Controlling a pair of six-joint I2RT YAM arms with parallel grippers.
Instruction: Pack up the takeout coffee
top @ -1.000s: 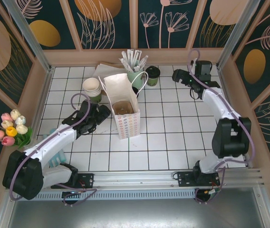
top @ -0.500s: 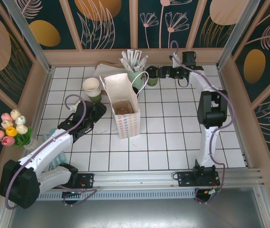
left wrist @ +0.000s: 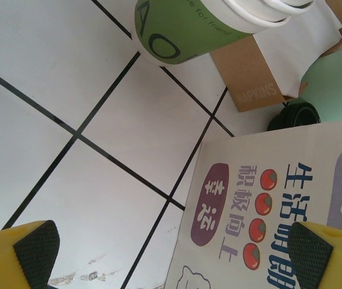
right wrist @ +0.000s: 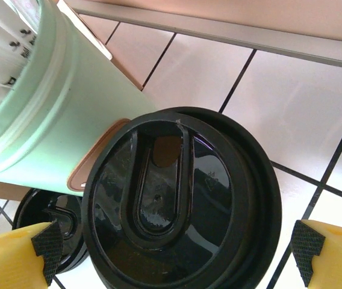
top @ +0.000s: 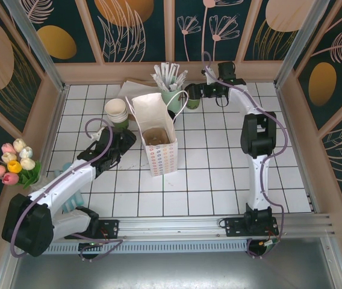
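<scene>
A white-tiled table point(top: 219, 180) seen from above, with an open paper bag point(top: 156, 144) standing upright at its middle. The coffee point(top: 193, 95), a small green cup under a black lid point(right wrist: 177, 198), stands at 1 o'clock from the bag, near the back wall. A mint holder point(top: 172, 95) of white sticks stands close at the coffee's 9 o'clock; whether the two touch cannot be told. A stack point(top: 116, 111) of lidless cups sits at the bag's 10 o'clock.

The right gripper point(right wrist: 177, 244) has its jaws wide and empty, one pad on either side of the lid, with nothing gripped yet. The left gripper point(left wrist: 172, 250), also wide and empty, hovers low at the bag's 9 o'clock, facing its printed side.

The step in hand looks like the grasp on the coffee. To do it well, the pads should probably drop below the lid's rim and close on the paper wall — squeezing the lid alone could pop it off. The finger nearest the holder has little room, so a slow, centred descent seems wise. A gentle squeeze, then a straight lift, would keep the cup upright and clear of the sticks before it heads toward the bag's mouth — which the left gripper may steady.
</scene>
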